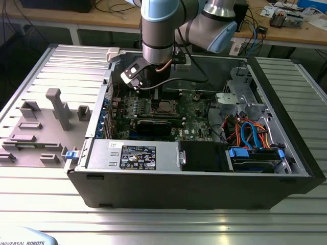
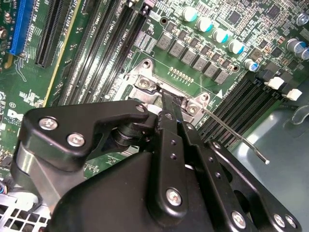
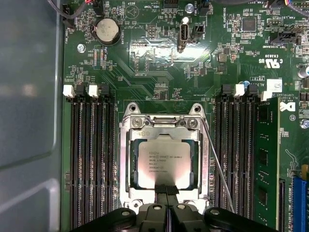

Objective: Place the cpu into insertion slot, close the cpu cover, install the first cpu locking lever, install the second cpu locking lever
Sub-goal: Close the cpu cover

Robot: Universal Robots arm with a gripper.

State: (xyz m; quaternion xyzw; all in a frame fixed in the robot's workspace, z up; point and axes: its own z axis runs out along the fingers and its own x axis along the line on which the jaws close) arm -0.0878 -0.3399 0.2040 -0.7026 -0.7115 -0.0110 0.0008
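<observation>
My claw (image 3: pixel 166 189) clenched, empty, tips at cover (image 3: pixel 164 129) rim over chip (image 3: pixel 164 162). One lever (image 3: pixel 218 166) unlatched: thin springy wire, likely slippery; grip near free end.

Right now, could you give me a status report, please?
Gripper shut, tip at cpu cover edge. Cpu in insertion slot, cover down. Lever wire angled outward.

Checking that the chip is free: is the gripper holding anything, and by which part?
Nothing is held. The gripper has its fingers shut together, with the tips at the edge of the cpu cover. The cpu lies free beneath the cover's window.
</observation>
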